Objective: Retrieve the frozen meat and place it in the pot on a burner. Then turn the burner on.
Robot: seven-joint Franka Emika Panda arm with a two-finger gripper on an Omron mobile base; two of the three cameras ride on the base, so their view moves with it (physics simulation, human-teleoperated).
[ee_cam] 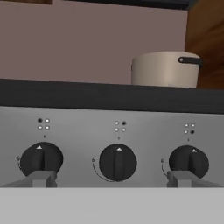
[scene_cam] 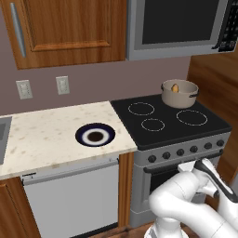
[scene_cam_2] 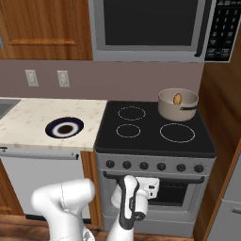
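Wood cabinets, a mauve wall and a speckled cream counter are seen around a black-topped stove with a steel front.

Nearest the cameras, the white arm is bent low in front of the stove, and the gripper is held level with the knob panel. Its 2 fingertips are spread wide apart, nothing is held between them, and no knob is seen to be touched. In the hand view, 3 black knobs are faced: the left knob sits just above 1 fingertip, the middle knob lies between the tips, and the right knob sits just above the other tip. All 3 pointers are turned upward.

Farther back, a dark blue-rimmed plate is set on the counter, near the stove's edge. On the cooktop, 3 bare burner rings are visible.

At the back right of the stove, the pot is stood upright, and the frozen meat is seen inside it as a small orange-yellow lump. Above the stove, a microwave is mounted.
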